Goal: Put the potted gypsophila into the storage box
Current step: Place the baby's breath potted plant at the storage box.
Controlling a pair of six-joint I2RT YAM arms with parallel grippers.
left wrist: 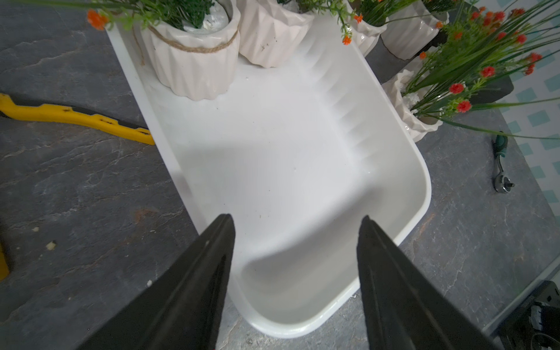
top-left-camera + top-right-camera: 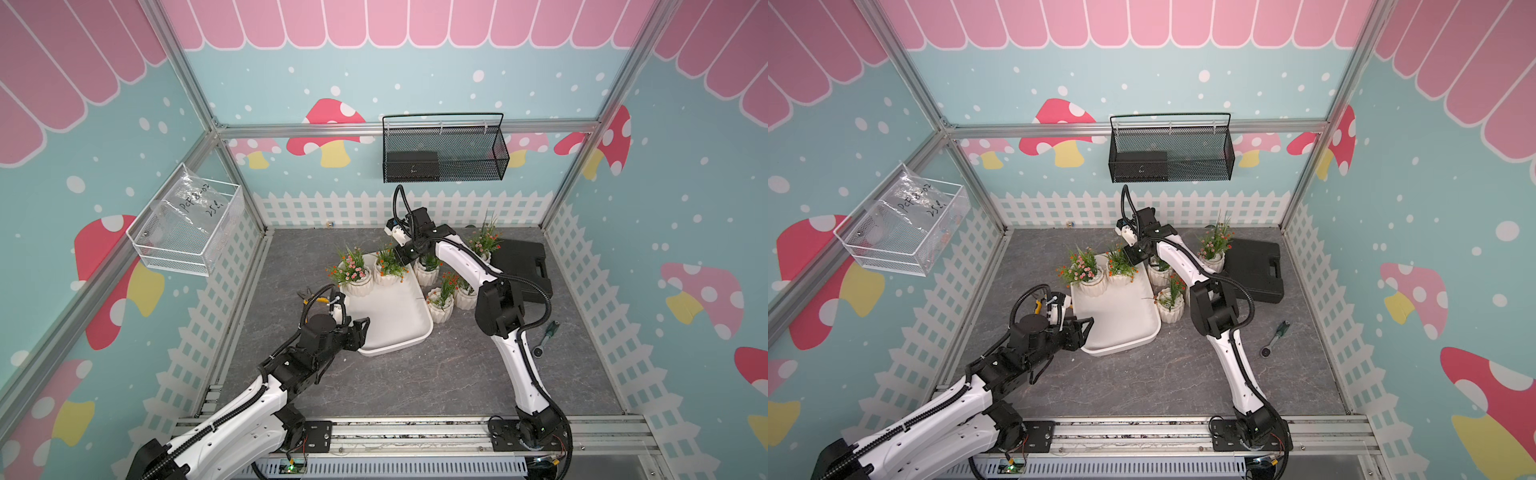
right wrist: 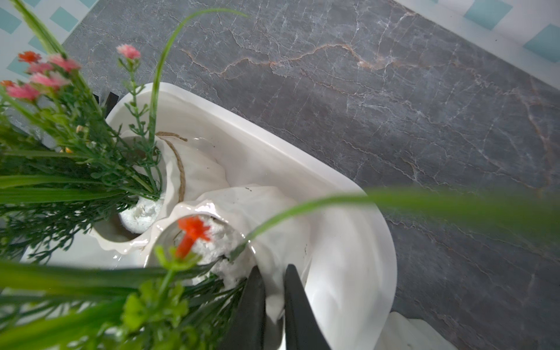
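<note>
Pinching the rim of one potted gypsophila [image 3: 272, 206], the right gripper [image 3: 274, 269] is clamped tight. That pot is just below it, inside the storage box [image 3: 272, 145]. The left gripper [image 1: 298, 216] hangs spread and empty — the box's bare floor beneath, a twine-tied pot [image 1: 194, 60] ahead.

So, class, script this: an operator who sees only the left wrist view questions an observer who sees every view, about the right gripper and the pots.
Operator: Is the right gripper holding anything?
Observer: Yes, it is shut on the rim of the orange-flowered pot, at the far end of the storage box.
Operator: I count five here. Any more?
Observer: A sixth pot stands outside the box, beside the black case.
</note>
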